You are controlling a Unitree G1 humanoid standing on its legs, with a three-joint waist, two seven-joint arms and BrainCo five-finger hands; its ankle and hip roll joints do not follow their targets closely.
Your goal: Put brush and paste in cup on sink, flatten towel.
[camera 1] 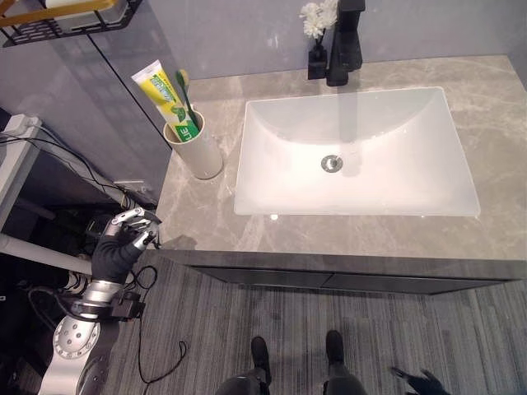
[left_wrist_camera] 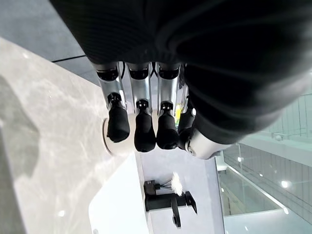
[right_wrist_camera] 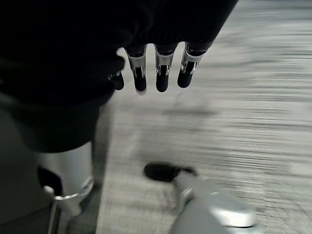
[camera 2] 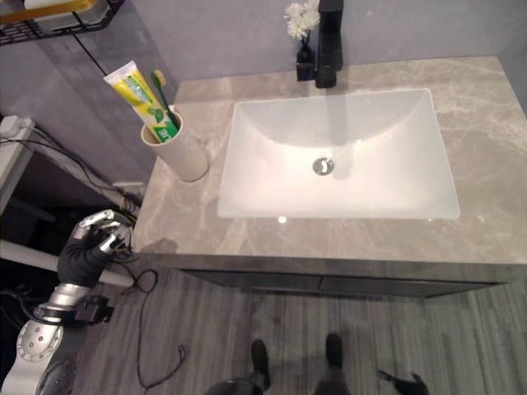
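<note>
A beige cup (camera 1: 196,148) stands on the grey marble counter (camera 1: 494,115), left of the white sink basin (camera 1: 272,123). In it stand a yellow-green toothpaste tube (camera 1: 162,92) and a green toothbrush (camera 1: 184,89), both leaning left. My left hand (camera 1: 119,247) is held level just above counter height, at the counter's front left corner, its fingers (left_wrist_camera: 141,126) relaxed and holding nothing. My right hand (camera 1: 420,381) is low at the right over the floor, with fingers (right_wrist_camera: 163,68) hanging straight and nothing in them.
A black faucet (camera 1: 344,45) and a small vase of white flowers (camera 1: 318,33) stand behind the basin. A black wire shelf (camera 1: 58,20) hangs on the wall at the upper left. Grey striped carpet (camera 1: 329,313) lies in front of the cabinet.
</note>
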